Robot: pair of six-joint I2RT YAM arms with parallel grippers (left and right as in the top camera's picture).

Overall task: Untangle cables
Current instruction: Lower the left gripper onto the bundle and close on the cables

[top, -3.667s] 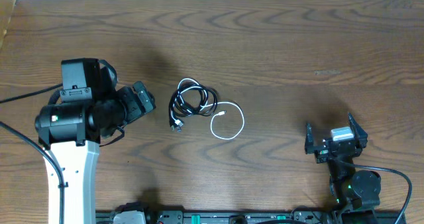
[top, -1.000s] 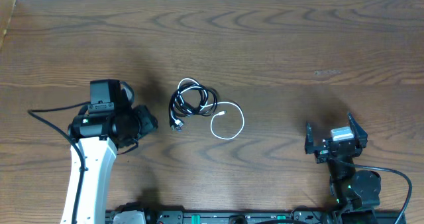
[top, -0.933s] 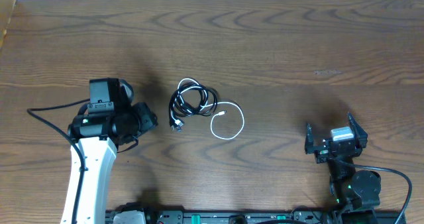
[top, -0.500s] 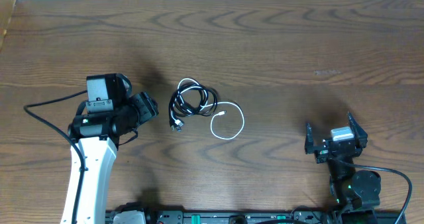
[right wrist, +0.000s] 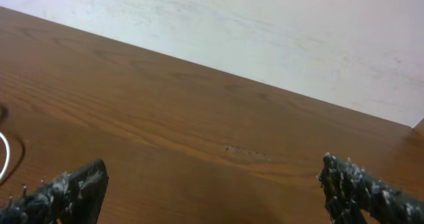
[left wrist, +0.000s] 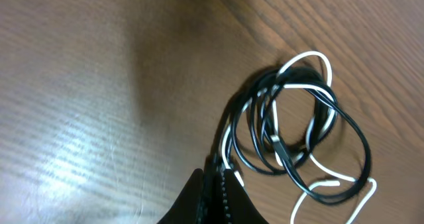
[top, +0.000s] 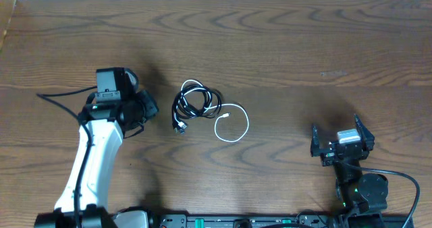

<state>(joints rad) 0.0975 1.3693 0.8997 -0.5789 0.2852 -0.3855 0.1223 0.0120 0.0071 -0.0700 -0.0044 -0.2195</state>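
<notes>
The cables lie tangled mid-table: a black cable (top: 196, 101) coiled in loops, and a white cable (top: 233, 123) threaded through it, curling out to the right. My left gripper (top: 154, 108) sits just left of the coil, shut, with nothing seen between its fingers. In the left wrist view the closed fingertips (left wrist: 215, 179) point at the black coil (left wrist: 298, 138), and the white cable (left wrist: 311, 57) arcs over it. At the right, my right gripper (top: 337, 132) stands open and empty, far from the cables. Its fingers (right wrist: 66, 191) are spread wide over bare wood.
The wooden table (top: 283, 46) ends at a pale wall (right wrist: 265, 25) along the far side. Thicker black wires (top: 57, 96) trail from the left arm. A sliver of white cable (right wrist: 3, 154) shows at the right wrist view's left edge.
My left gripper's jaws have closed from partly open, and the left wrist has shifted slightly toward the far side, still beside the coil. The cables and right arm have not moved.
</notes>
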